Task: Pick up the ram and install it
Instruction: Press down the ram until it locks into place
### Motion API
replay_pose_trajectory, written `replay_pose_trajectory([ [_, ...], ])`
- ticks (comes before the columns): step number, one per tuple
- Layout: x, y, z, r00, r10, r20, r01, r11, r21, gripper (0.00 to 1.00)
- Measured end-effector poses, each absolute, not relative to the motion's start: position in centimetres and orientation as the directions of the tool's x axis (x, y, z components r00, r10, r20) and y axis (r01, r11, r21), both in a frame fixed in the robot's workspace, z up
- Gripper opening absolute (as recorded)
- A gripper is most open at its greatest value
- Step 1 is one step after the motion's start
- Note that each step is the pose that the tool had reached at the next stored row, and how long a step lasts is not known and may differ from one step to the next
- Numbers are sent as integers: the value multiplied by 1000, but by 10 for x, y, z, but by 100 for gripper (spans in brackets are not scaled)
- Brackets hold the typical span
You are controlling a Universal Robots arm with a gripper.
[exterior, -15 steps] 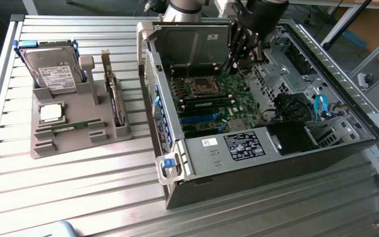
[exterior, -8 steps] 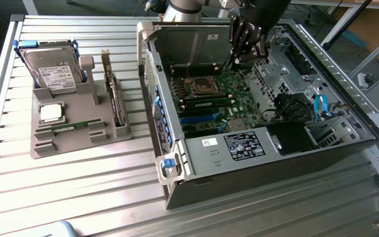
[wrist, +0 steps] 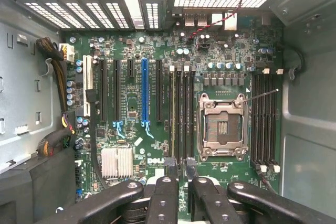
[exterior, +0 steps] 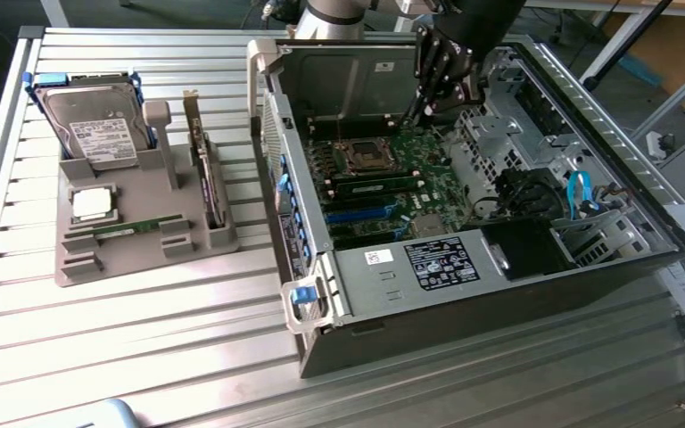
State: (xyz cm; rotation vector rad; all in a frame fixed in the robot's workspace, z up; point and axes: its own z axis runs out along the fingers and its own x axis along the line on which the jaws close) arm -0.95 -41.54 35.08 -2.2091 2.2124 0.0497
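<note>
We begin at the near edge of the exterior view, where the slatted metal table [exterior: 140, 339] carries an open case [exterior: 462, 312] lying on its side in the middle and lower right of the frame. Inside it we see the green motherboard [exterior: 414, 201] [wrist: 157, 51] with an empty socket [exterior: 360, 156] [wrist: 221, 127]. Just in front of the socket lies a narrow green strip; we cannot tell if it is a module seated in a slot.

At the exterior view's left, well apart from the case, stands a grey tray [exterior: 140, 259]. The ram [exterior: 126, 229] stands on its long edge in a low groove of this tray, near its front. Just behind it rests a square processor [exterior: 90, 203]. Further back a hard drive [exterior: 103, 134] leans in its holder, and a dark card [exterior: 206, 178] stands on edge at the tray's right side.

Farthest from us, in the upper middle of the frame, the gripper [exterior: 424, 114] [wrist: 180, 170] hangs inside the case over the board's far part, close to the socket. In the wrist view its black fingertips [wrist: 170, 167] stand apart with a narrow gap. We see the board through this gap and nothing held. Black memory slots [wrist: 181, 114] run just beyond the tips, and a blue slot [wrist: 144, 93] stands beside them.
</note>
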Motion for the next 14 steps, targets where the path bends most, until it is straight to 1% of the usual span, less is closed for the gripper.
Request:
replay_pose_trajectory([
  [5, -10, -415, 351, -2, -999, -33, -1000, 1, 12, 19],
  [6, -10, -415, 351, -2, -999, -33, -1000, 1, 12, 18],
  [7, -10, -415, 351, -2, -999, -33, -1000, 1, 12, 11],
  [14, -7, -415, 351, -2, -999, -33, -1000, 1, 12, 10],
])
